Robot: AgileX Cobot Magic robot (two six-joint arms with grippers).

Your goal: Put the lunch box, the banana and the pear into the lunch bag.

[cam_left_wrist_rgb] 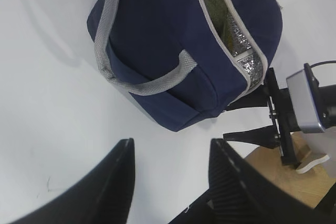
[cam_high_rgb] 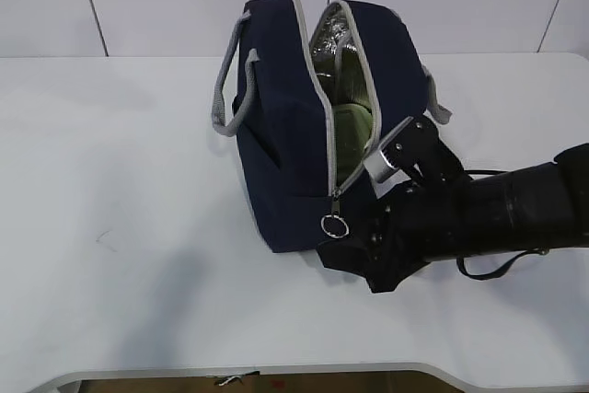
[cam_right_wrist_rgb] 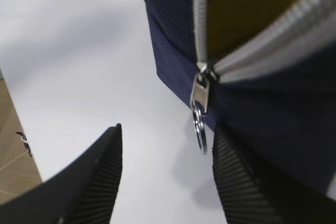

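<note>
The boxy navy-blue fabric lunch bag [cam_high_rgb: 294, 135] with grey zipper trim stands near the middle of the white table [cam_high_rgb: 120, 227], its zipper parted so that the silver foil lining is seen. Inside the opening a pale sage-green surface, taken to be the lid of the lunch box [cam_high_rgb: 354, 131], is visible, and in the right wrist view a yellow mass [cam_right_wrist_rgb: 252, 9] is seen behind the zipper teeth; whether it is the banana or the pear cannot be told. No fruit is seen on the table.

The right gripper [cam_right_wrist_rgb: 165, 174] is held low at the near right corner of the bag, its fingers spread and gripping nothing, with the metal ring pull [cam_right_wrist_rgb: 199, 127] hanging between them, nearer the right finger. The left gripper [cam_left_wrist_rgb: 168, 179] is held apart from the bag, above bare table on the handle side, its fingers likewise spread and empty.

The loading is judged largely done, though one fruit is unaccounted for. If the ring pull is the target, it should be centred between the fingers before they are brought together, since the thin ring could slip aside. The bag should be steadied by the left gripper so that it is not dragged.
</note>
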